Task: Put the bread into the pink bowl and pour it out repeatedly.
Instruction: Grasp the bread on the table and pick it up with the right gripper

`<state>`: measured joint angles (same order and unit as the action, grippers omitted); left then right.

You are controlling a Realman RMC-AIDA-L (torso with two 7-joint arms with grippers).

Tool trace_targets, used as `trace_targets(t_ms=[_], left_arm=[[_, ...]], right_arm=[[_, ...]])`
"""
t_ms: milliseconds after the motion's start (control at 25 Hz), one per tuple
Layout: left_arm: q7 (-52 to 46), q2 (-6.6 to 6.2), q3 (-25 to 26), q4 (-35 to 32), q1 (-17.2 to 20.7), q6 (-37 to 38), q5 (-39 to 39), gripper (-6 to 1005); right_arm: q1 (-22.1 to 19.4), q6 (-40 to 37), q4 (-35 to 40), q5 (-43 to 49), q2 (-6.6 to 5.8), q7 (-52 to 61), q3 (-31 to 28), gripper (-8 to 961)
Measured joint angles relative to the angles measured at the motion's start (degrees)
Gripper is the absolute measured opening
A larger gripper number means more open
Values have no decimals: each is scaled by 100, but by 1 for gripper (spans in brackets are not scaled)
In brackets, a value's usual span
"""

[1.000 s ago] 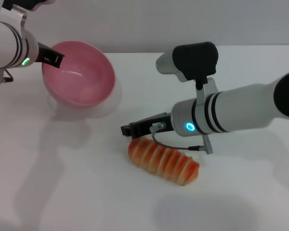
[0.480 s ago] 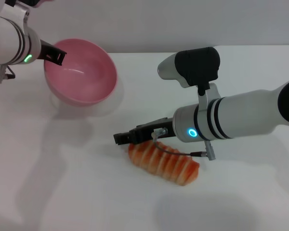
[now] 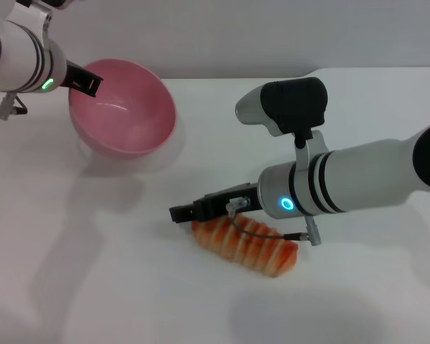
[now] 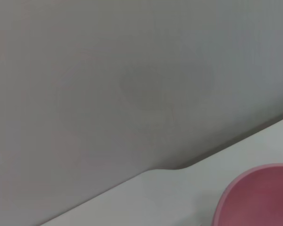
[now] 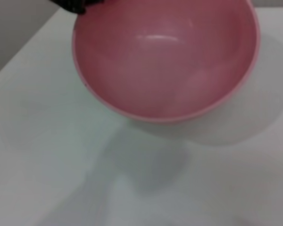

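While the left gripper point(image 3: 82, 82) is pinching the far-left rim of the pink bowl point(image 3: 125, 111) and holding it tipped, mouth toward the middle of the white table point(image 3: 93, 272), the bowl is drifting slightly rightward compared with a second ago. It is sitting empty, as the right wrist view confirms. Further right, the right gripper point(image 3: 183, 213) is sinking lower and reaching over the left end of the bread point(image 3: 247, 245), which is lying on the table well apart from the bowl. Whether those fingers are spread or closed, I cannot tell. A fresh pickup seems to be starting. No brand, label or writing is showing anywhere.
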<state>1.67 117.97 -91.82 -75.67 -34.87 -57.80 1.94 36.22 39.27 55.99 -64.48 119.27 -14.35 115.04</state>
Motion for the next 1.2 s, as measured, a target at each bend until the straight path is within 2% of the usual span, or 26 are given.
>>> trace_targets(t_ms=[520,720,920,1200], left_arm=[[-8,14,-31,8,-30,7,-1,43],[-9,16,-42,4,-30,3,0,43],[-8,5,-25,-10,-29,-4,0,43],[-5,-2,2,-8,-63,10,-9,43]], right_arm=[[12,-9,-277,-7,0,100,32,785],[161,150,-328,76,-12,348,32,781],[0,245,67,626,-13,380,19,778],[4,290,110,767,-35,395,-29,509]])
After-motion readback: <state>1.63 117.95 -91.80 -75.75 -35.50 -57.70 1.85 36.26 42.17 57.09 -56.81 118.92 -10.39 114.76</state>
